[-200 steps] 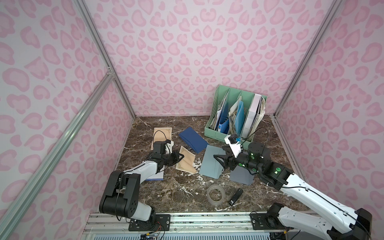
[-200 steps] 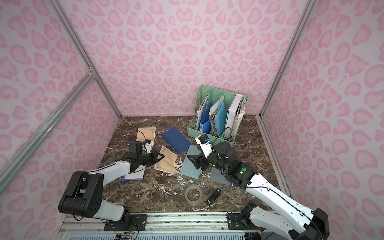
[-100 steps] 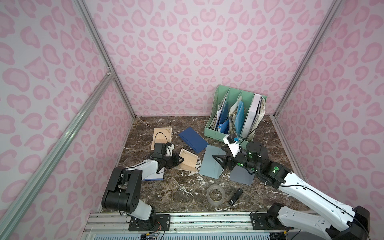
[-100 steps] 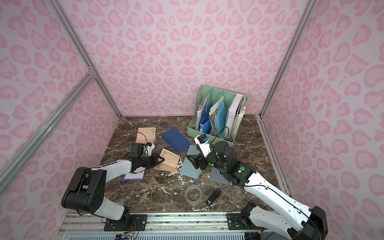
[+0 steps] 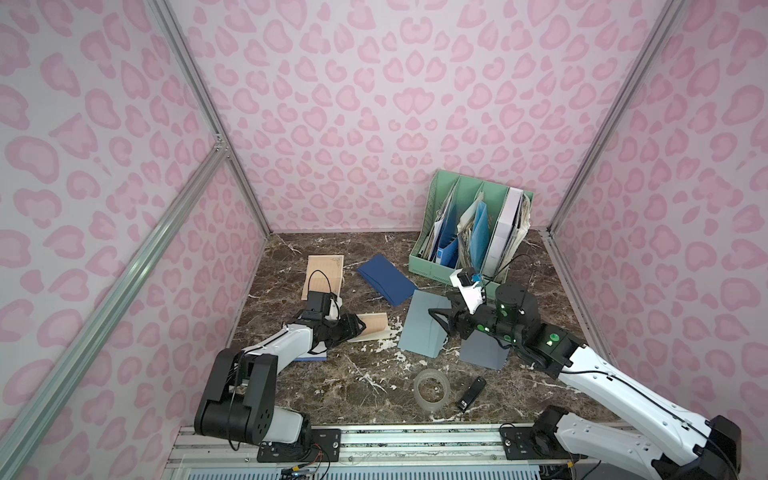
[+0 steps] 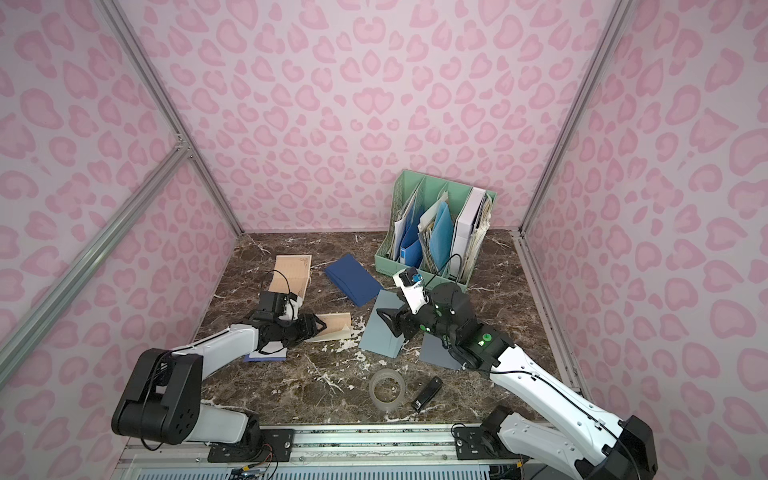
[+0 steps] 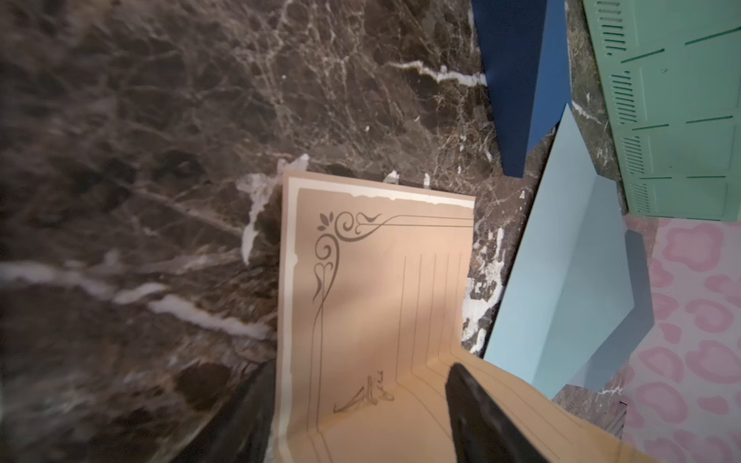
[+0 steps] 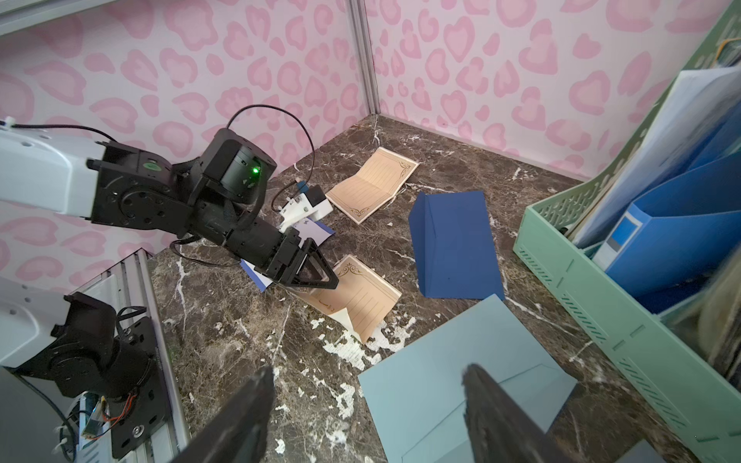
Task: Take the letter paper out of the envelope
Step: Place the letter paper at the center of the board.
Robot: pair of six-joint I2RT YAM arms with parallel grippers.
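Looking at letter paper [image 5: 372, 328]: thin tan lined sheet, scroll ornament in the corner, creased across the middle, lying out of the envelope on brown veined marble table [image 5: 374, 384]. Left gripper [image 5: 360, 326] jaws spread wide, released; fingers [image 7: 481, 413] straddle the sheet's end, nothing pinched. Envelope [image 5: 424, 328] is a flat matte grey-blue rectangle just beside the paper. Right gripper [image 8: 369, 368] also spread, hovers over envelope, holding nothing

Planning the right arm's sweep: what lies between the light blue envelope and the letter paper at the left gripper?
Only a narrow strip of bare marble tabletop, shown in the right wrist view between letter paper and light blue envelope.
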